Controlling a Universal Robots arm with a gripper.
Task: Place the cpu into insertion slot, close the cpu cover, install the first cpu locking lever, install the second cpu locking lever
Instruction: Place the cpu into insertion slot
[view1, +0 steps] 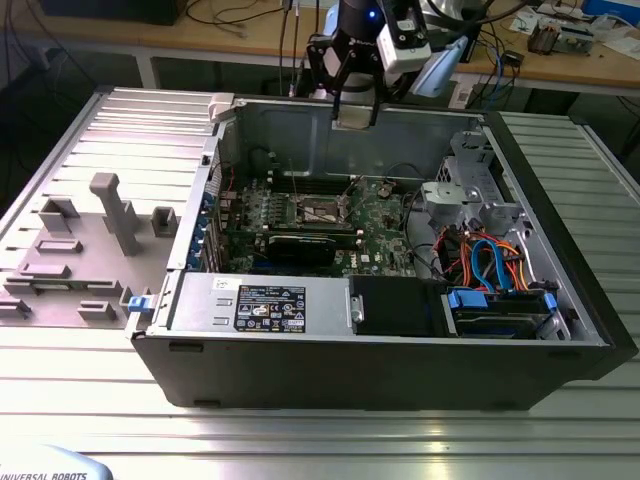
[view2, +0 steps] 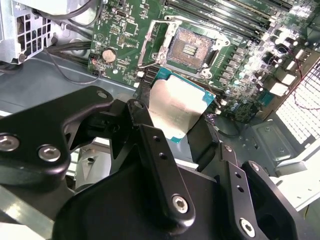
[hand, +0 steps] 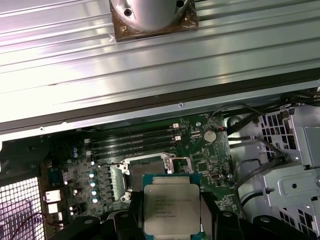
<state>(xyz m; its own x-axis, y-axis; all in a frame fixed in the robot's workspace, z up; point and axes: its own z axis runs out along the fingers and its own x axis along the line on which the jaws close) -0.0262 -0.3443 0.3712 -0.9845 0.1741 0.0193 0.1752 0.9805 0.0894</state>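
The tool (view2: 175, 122) was closed on the chip (view2: 176, 107), its two dark fingers (view2: 150, 145) pressing on opposite edges so that the silvery top faced the camera in both wrist views. Nothing had been seated yet. The slot (view2: 192, 46) lay bare, its brownish centre uncovered inside the metal rim on the green board (view2: 125, 30).

In the exterior view the tool (view1: 355, 105) hung above the far wall of the open computer case (view1: 400, 370), which rested on the ribbed surface (view1: 300, 440). The slot (view1: 320, 208) sat down on the case floor, well apart from the chip and a little toward the exterior view's left of it. So the gap was mostly one of height, with a small sideways offset.

In the first wrist view the chip (hand: 171, 210) overlapped the near edge of the slot (hand: 142, 170). Its edges looked roughly square with the rim — a judgement only, since the chip hid part of the slot.
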